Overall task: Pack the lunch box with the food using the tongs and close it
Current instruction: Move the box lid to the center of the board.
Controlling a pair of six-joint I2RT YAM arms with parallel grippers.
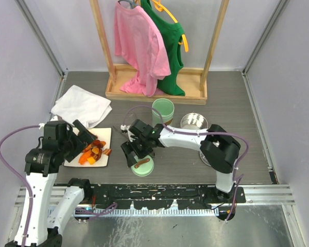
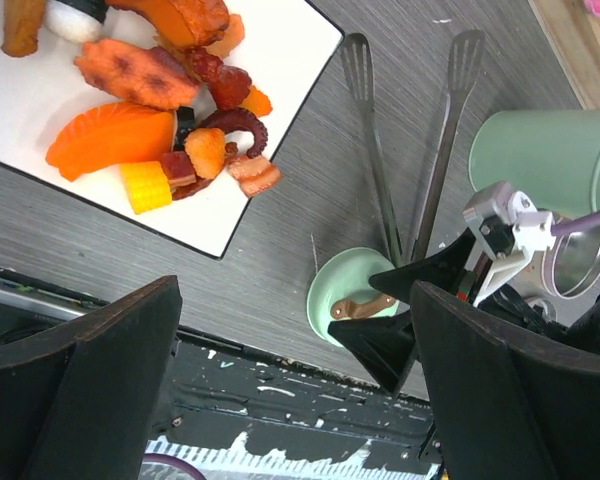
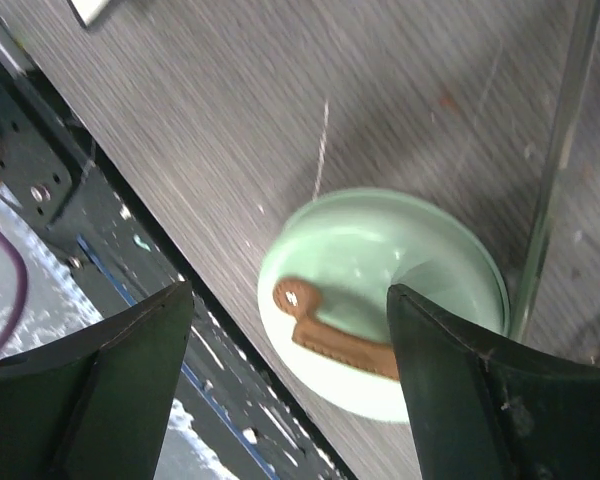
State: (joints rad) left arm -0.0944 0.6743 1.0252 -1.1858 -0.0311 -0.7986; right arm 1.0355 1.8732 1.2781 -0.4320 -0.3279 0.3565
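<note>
The food (image 1: 94,151) is a heap of orange, red and brown pieces (image 2: 170,120) on a white square plate (image 1: 104,135). My left gripper (image 1: 86,135) hangs over the plate's left side, open (image 2: 290,400) and holding nothing. The tongs (image 2: 375,150) lie flat on the table right of the plate, both thin arms (image 3: 555,180) showing. The green lunch box (image 1: 163,109) stands upright behind them. Its round green lid (image 1: 143,166) with a brown strap (image 3: 340,345) lies near the front edge. My right gripper (image 1: 136,156) hovers open (image 3: 290,370) just above the lid, apart from it.
A steel bowl (image 1: 194,122) sits right of the lunch box (image 2: 550,150). A folded white towel (image 1: 81,105) lies behind the plate (image 2: 280,60). A wooden rack (image 1: 157,92) with pink and green shirts stands at the back. The black base rail (image 1: 159,193) runs just in front of the lid.
</note>
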